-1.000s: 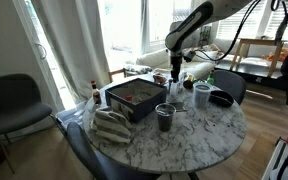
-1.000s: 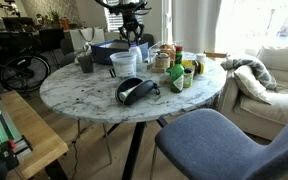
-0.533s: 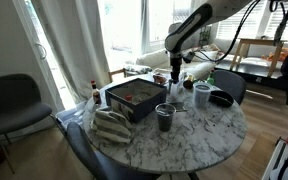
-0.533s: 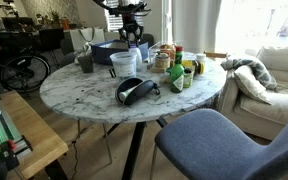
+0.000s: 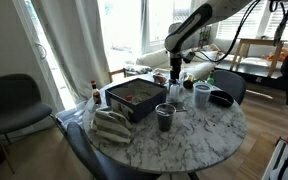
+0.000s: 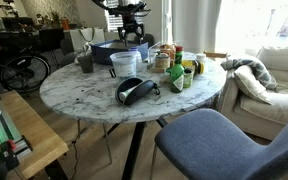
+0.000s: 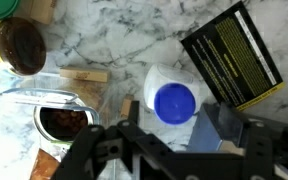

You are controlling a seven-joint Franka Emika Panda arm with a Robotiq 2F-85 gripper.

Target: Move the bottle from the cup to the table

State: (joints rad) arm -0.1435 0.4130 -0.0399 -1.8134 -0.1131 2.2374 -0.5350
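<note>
A small white bottle with a blue cap stands upright on the marble table, outside the cup. In both exterior views the bottle is directly below the arm. My gripper hangs over it with the jaws apart. Both fingers are well above the bottle's body and off it. The pale translucent cup stands a short way off on the table, with nothing showing in it.
A dark smoky cup and a black box flank the bottle. Jars and cans, a black case and a folded cloth crowd the table. Chairs stand around it.
The arm stays over the same spot. The fingers appear to have spread wide, away from the bottle, which stands still on the table.
</note>
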